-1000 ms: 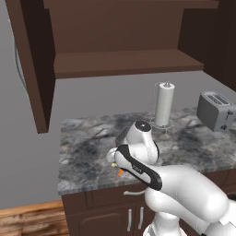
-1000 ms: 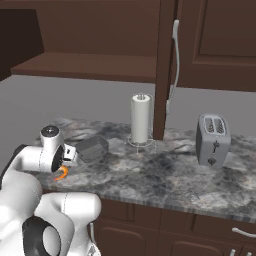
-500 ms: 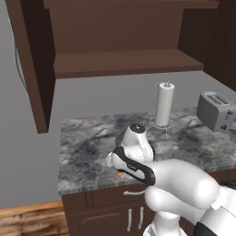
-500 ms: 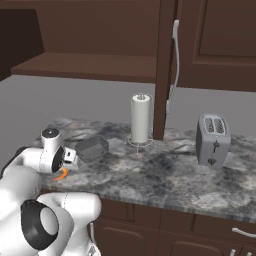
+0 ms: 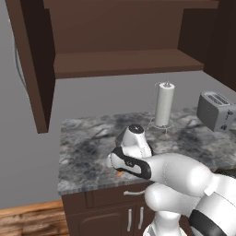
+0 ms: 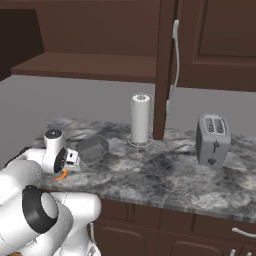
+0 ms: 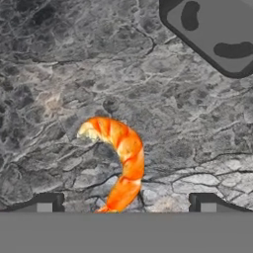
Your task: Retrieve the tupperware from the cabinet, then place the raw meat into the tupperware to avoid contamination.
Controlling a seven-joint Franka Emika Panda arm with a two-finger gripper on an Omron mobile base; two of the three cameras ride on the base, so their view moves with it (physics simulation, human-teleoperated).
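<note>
the small curled orange shrimp (image 7: 117, 160) lies on the grey marbled counter (image 7: 59, 74), near the grey tupperware tub (image 6: 92, 148). gripper (image 7: 126, 203) spread wide above it; lower straight, centre it, then close gently.

One shrimp (image 7: 117, 160); one tupperware (image 6: 92, 149); one toaster (image 6: 213, 139); one paper-towel roll (image 6: 141, 119).

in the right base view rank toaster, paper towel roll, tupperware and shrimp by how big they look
1. toaster and paper towel roll: look alike, roll taller, toaster wider
2. tupperware
3. shrimp, smallest, partly hidden by the arm
</note>
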